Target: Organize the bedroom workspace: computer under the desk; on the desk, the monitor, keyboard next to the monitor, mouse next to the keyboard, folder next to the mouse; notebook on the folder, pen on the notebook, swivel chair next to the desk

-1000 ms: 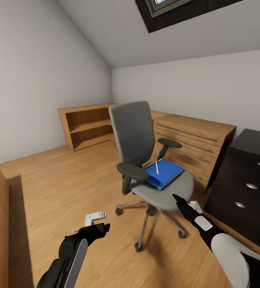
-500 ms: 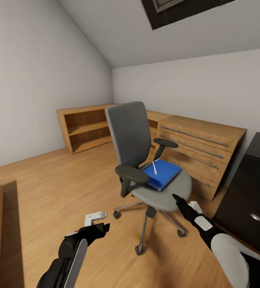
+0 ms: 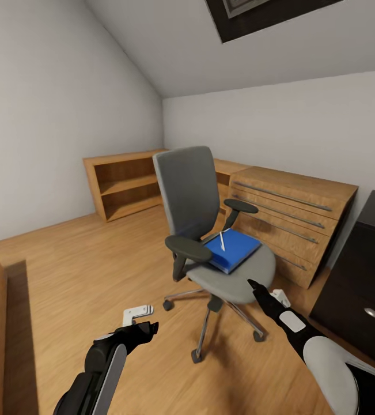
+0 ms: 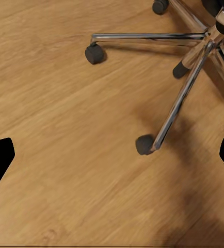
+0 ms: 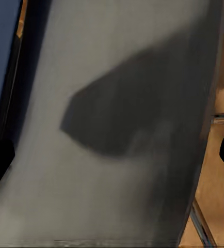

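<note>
On the chair (image 3: 210, 230) seat lies the blue folder (image 3: 233, 251), a pen (image 3: 222, 240) resting on top. The right end effector (image 3: 266, 293) hovers just beside the seat's front edge, fingers spread and empty. The left end effector (image 3: 141, 323), also open, hangs over the wooden floor (image 3: 83, 259) near the chrome base (image 4: 194, 57). The black chest of drawers (image 3: 366, 276) stands to the right.

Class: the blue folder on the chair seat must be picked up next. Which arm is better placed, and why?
Right. Its end effector hovers at the seat's front edge, near the folder; the left end effector hangs over the floor beside the chair's base.
</note>
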